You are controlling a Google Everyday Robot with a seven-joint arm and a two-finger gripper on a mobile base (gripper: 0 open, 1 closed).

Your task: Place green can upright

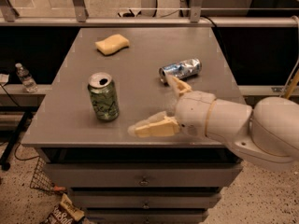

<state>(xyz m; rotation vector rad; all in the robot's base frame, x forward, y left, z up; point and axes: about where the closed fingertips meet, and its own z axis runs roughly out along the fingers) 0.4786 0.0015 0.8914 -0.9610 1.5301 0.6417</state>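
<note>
green can [103, 99] label: no words readable
crushed can [181, 69]: nothing legible
pincer [154, 104]: no markings readable; fingers spread, near green can, not touching, over surface [70, 125]

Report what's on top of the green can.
Nothing rests on the green can: only its silver lid and dark opening; contents hidden. The open tool hangs right of it, apart.

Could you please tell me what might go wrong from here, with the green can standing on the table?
1. The gripper hangs open just right of the upright green can. A leftward swing of its lower finger could tip the can over.
2. Its upper finger ends right at the crushed can, perhaps touching it. That can lies on its side, so a nudge could send it rolling across the table.
</note>
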